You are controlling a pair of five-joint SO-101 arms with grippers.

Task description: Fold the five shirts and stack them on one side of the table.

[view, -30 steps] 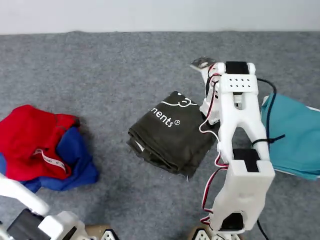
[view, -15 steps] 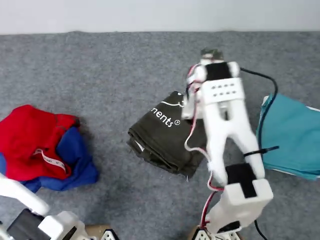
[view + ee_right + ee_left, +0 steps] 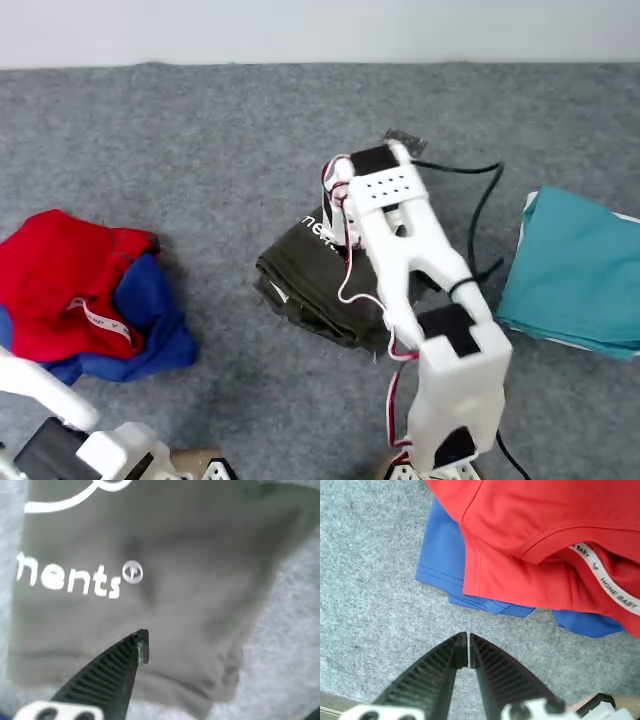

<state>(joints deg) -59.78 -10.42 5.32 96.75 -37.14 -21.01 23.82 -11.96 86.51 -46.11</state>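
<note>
Tabletop (image 3: pixel 200 150) with a grey, carpet-like cover, seen from above, with five shirts in sight and two arms at the near edge.

Centre: olive shirt (image 3: pixel 300 285), folded into a thick, rough square that lies askew, with white print on its top face. The right arm (image 3: pixel 440 290) rises from the near edge and leans over the right part of this shirt. Its wrist is above the shirt's far right corner.

Right wrist view: right claw (image 3: pixel 137 647) just over the olive shirt (image 3: pixel 175 555), close to the white print. Whether it is open or shut cannot be told, nor whether it touches the cloth. Nothing is seen in its hold.

Left: red shirt (image 3: pixel 60 270), crumpled and unfolded, lying on top of a blue shirt (image 3: pixel 150 320) that sticks out on the heap's right and near sides. The heap is well apart from the olive shirt.

Right: teal shirt (image 3: pixel 580 270), lying flat on a white one at the table's right edge, apart from the olive shirt.

Near left corner: left arm (image 3: pixel 60 420), low over the table.

Left wrist view: left claw (image 3: pixel 469 650) with jaws closed to a thin slit and nothing between them. It hangs over bare grey cover just beside the edge of the blue shirt (image 3: pixel 440 560), on which the red shirt (image 3: pixel 545 520) lies.
</note>
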